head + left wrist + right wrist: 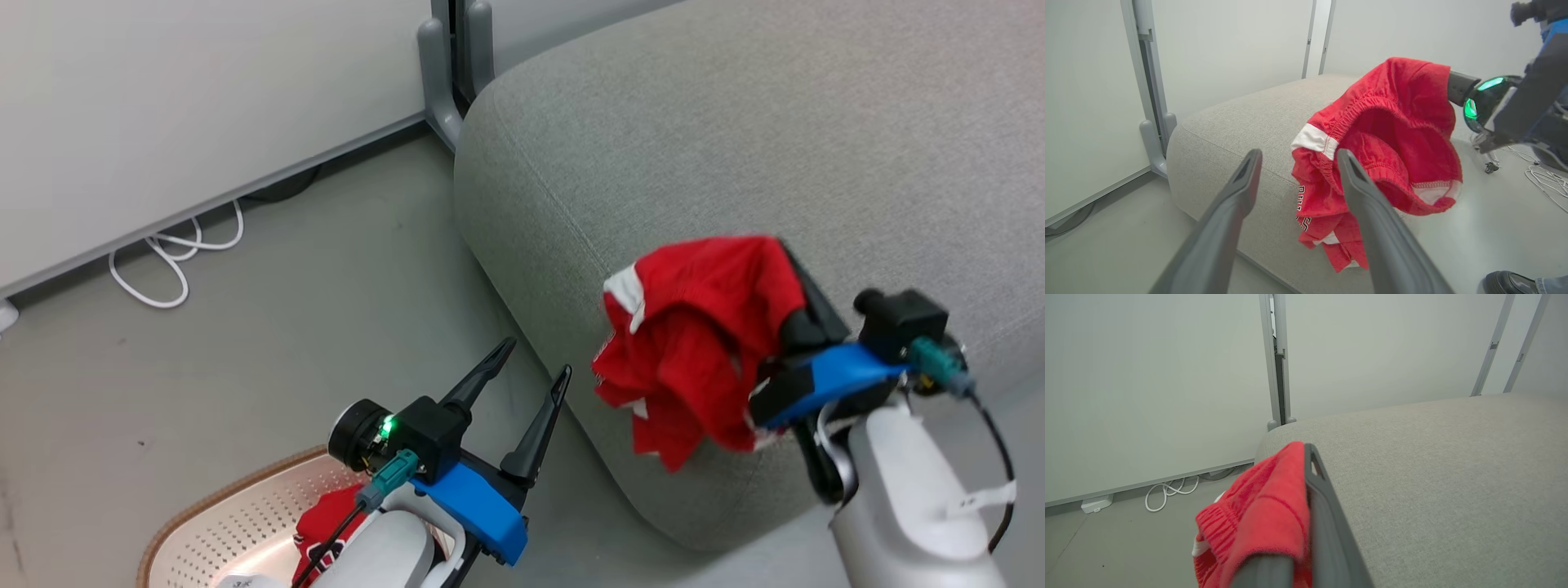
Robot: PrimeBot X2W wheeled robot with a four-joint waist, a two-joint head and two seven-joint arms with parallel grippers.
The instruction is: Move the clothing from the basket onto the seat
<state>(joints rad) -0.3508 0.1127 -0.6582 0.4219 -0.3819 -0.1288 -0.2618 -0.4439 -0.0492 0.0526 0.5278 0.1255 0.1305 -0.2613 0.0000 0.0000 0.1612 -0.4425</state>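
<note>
Garment hangs bunched from R gripper, which is clamped on it. It is held high at the seat near edge, prob. so the cloth clears the cushion side; not yet laid down. R arm reaches in from right, fingers aimed far-left. L gripper wide, empty, poised past basket rim; 2nd garment inside.

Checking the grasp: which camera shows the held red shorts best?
Left wrist view: the red shorts show nearly whole, with waistband, white trim and black lettering. Head view has them bunched on the right gripper; right wrist view, a red fold beside a finger.
</note>
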